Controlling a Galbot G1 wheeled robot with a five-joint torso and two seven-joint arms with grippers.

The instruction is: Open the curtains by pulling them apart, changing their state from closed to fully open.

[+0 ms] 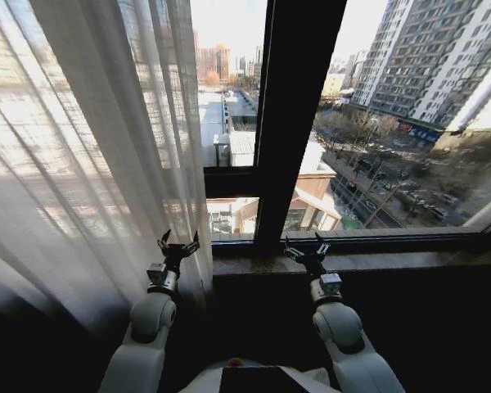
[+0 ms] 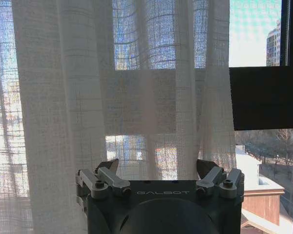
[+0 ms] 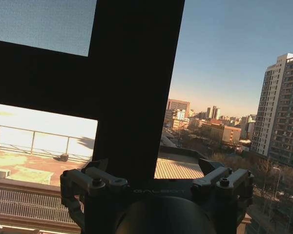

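Curtains (image 1: 98,147) just beyond left pincer (image 1: 177,245)

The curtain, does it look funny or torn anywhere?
Nothing stands out. The curtain hangs whole, in even pleats, gathered at the window's left. The left hand is open beside its edge; the right hand is open before the dark frame.

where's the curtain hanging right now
In the head view the curtain covers the left part of the window, ending beside the dark window frame, with the left gripper right at its inner edge.

The left tool (image 2: 156,171), fingers spread, faces the sheer curtains (image 2: 88,97).
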